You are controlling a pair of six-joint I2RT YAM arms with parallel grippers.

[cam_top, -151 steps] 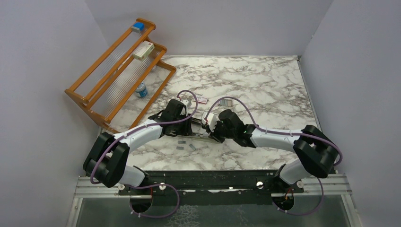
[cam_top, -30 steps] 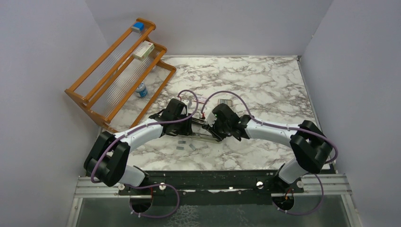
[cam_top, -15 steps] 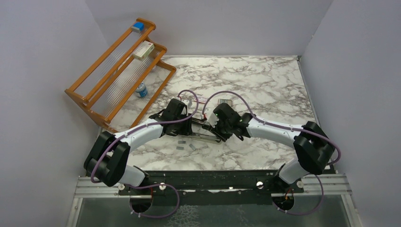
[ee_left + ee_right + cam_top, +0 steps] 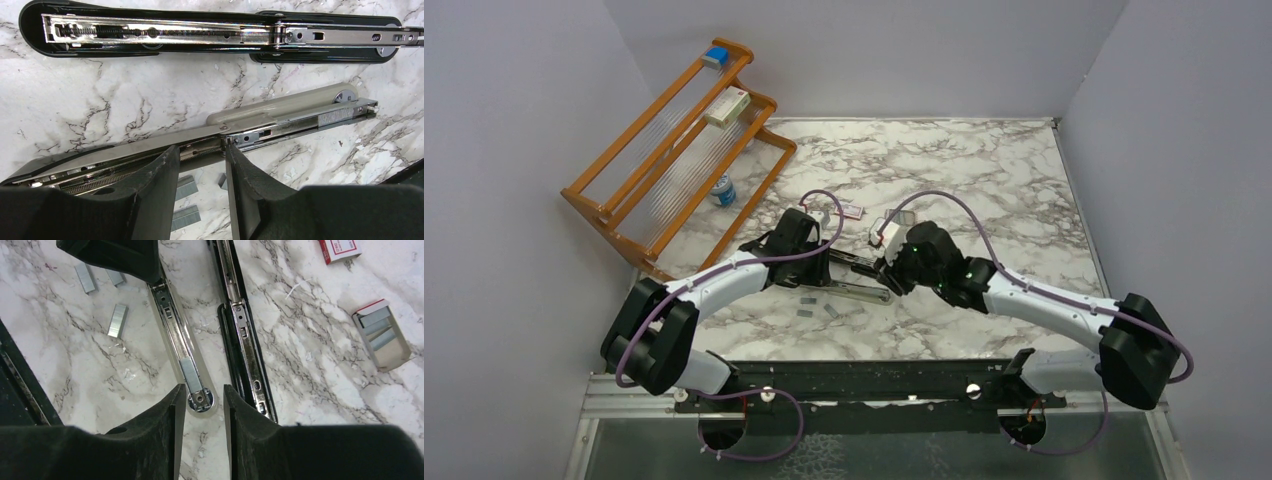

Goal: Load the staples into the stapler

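Stapler, slim and black with a shiny silver inner rail, is lying opened out flat on the white-and-grey marbled desk. It is roughly midway between the left and right edges, a little nearer the near edge, and neither pincer is touching it.

The left pincer is standing partly open, released. Its black fingertips are sitting at the silver rail of a light grey-and-silver stapler-like tool, which is lying just beside the stapler on its near-edge side. The rail is running across the gap, not clenched in it.

The right pincer is also standing partly open, held in the air above that tool's rounded end, clear of it. A short silver-grey strip is sitting in the tool's rail just short of that end.

Loose silver-grey staples are lying on the near-edge side of the tool. Toward the far edge from the stapler, a small grey tray is holding more strips, with a small red-and-white packet near it.

Against half a second ago, the right arm has lifted and drawn back a little, with its elbow swung toward the right edge and its wrist turned. The left arm, stapler and tool are lying as before.
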